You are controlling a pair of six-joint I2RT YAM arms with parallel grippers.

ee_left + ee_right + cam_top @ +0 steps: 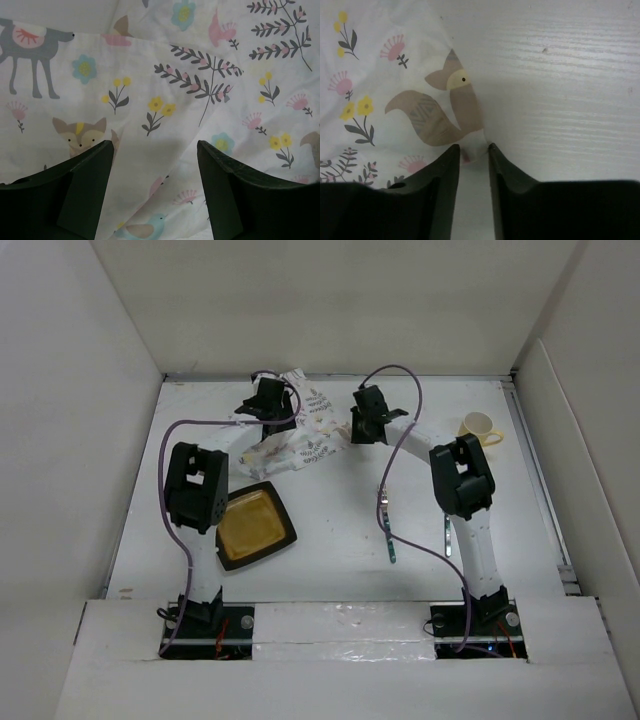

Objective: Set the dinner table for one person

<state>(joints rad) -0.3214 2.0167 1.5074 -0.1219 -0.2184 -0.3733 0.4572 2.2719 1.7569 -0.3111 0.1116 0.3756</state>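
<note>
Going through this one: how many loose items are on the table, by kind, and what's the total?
Placemat: 1
Plate: 1
Cup: 1
Utensils: 2, too small to tell which kind
Total: 5

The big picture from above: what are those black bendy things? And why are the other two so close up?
Those are two robot arms, the left arm and the right arm, seen by a camera above the white table. The close-ups come from small cameras on their wrists. On the table lie a crumpled animal-print placemat, a dark-rimmed plate, a yellow cup and some cutlery. The right gripper pinches a corner of the placemat; the left gripper is open over it, holding nothing.
</note>
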